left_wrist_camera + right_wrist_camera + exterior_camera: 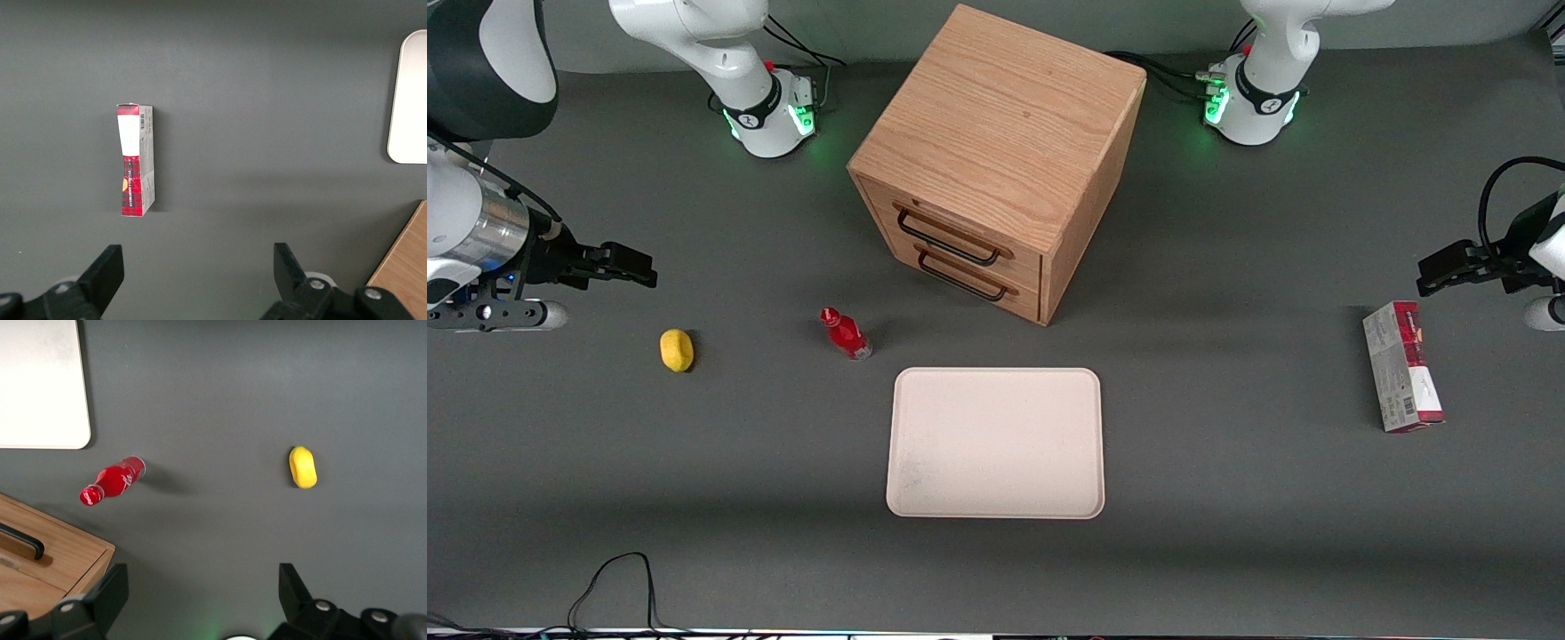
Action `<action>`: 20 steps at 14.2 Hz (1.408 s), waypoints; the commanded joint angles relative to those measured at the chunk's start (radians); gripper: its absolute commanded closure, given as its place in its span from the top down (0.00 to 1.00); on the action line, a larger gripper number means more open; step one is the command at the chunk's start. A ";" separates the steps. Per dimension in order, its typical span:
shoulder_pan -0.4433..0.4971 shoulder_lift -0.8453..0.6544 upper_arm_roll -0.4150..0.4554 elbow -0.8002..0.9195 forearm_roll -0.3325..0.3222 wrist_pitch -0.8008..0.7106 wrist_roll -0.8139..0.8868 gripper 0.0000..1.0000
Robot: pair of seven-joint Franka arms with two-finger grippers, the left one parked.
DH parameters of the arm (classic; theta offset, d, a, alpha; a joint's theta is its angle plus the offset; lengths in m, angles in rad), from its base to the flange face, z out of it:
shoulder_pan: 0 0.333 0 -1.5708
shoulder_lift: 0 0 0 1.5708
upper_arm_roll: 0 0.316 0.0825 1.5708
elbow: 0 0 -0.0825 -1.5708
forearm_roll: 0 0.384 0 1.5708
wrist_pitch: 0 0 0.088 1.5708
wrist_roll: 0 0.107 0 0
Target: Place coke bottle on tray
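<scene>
The coke bottle [845, 333] [113, 481], small and red with a red cap and clear base, lies on its side on the dark table between the lemon and the tray's nearest corner. The cream-beige tray [995, 442] [40, 387] lies flat, nearer the front camera than the wooden drawer cabinet, with nothing on it. My gripper [633, 267] [200, 590] hovers open at the working arm's end of the table, above the surface and well apart from the bottle, with nothing between its fingers.
A yellow lemon [677, 349] [303, 467] lies between my gripper and the bottle. A wooden two-drawer cabinet [996, 160] stands mid-table, farther from the camera than the tray. A red-and-grey carton box [1402, 378] [136, 160] lies toward the parked arm's end.
</scene>
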 commanded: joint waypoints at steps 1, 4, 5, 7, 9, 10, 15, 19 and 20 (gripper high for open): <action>-0.003 -0.005 0.009 0.017 0.021 -0.029 -0.008 1.00; 0.020 -0.002 0.014 0.018 0.021 -0.060 -0.007 1.00; 0.021 -0.002 0.014 0.020 0.021 -0.061 -0.005 1.00; 0.041 0.004 0.016 0.047 0.023 -0.063 0.001 1.00; 0.107 0.019 0.017 0.101 0.040 -0.075 0.097 1.00; 0.154 0.041 0.017 0.135 0.040 -0.084 0.155 1.00; 0.314 0.121 0.017 0.278 0.041 -0.166 0.338 1.00; 0.321 0.121 0.016 0.197 0.043 -0.144 0.351 1.00; 0.319 0.116 0.016 0.160 0.043 -0.114 0.349 1.00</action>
